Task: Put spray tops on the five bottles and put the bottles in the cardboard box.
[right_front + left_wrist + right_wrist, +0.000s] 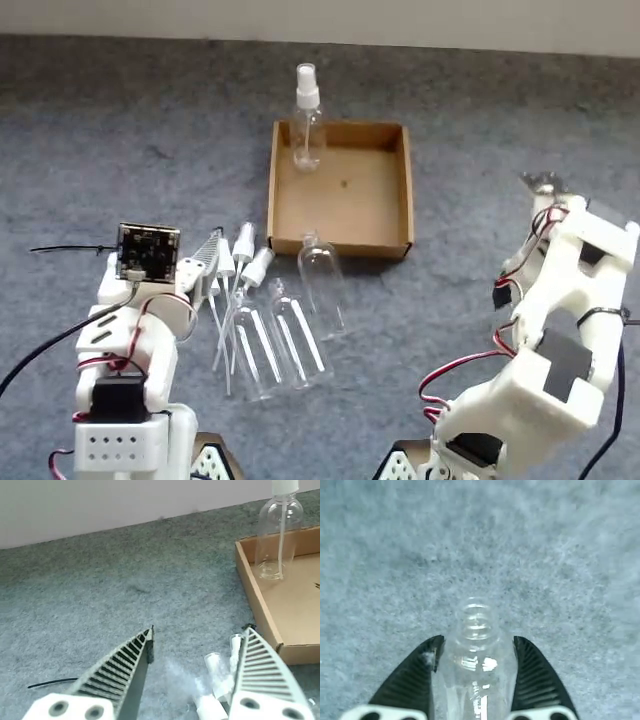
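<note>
A clear bottle with a white spray top (308,118) (278,530) stands upright in the far left corner of the cardboard box (400,180) (257,602). Three uncapped clear bottles (297,340) lie on the carpet in front of the box. Beside them lie several loose white spray tops (245,262) (217,680). My left gripper (213,252) (199,631) hangs open just above those tops, holding nothing. My right gripper (543,183) (477,640) is off to the right of the box, shut on an uncapped clear bottle (476,662) with its threaded neck pointing out past the fingertips.
Grey carpet covers the table. A black cable tie (65,248) (50,682) lies left of the left arm. A pale wall runs along the far edge. Open carpet lies left of the box and between the box and the right arm.
</note>
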`<state>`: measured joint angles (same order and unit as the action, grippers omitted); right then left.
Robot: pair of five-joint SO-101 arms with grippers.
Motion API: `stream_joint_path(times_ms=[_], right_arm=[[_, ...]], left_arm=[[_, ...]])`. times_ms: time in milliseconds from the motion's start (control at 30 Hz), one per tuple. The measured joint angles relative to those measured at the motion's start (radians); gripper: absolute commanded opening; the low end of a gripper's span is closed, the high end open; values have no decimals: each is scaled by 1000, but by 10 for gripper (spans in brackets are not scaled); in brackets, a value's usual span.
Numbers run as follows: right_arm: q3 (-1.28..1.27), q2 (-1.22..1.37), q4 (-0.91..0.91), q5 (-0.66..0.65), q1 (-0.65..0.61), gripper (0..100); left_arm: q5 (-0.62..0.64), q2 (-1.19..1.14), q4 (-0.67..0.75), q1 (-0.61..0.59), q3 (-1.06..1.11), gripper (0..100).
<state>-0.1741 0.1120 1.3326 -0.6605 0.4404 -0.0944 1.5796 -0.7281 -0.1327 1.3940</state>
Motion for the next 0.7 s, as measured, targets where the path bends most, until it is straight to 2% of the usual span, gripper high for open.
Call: stream_joint_path(times_ms=[133,233,367,500,700], right_arm=[[29,-166,17,121,-77,4],[-26,-334,12,203,-176,4],[-216,-563,-60,267,-318,4],[-453,-792,-152,321,-396,4],[-723,-1094,-190,350,-542,4]], left_arm=[[0,-18,-149,-51,-127,252],[-14,-153,-216,-84,-241,252],[-20,-460,-316,-95,-434,252],[-9,-806,-436,-97,-638,252],[77,-1192,-454,-95,-784,252]])
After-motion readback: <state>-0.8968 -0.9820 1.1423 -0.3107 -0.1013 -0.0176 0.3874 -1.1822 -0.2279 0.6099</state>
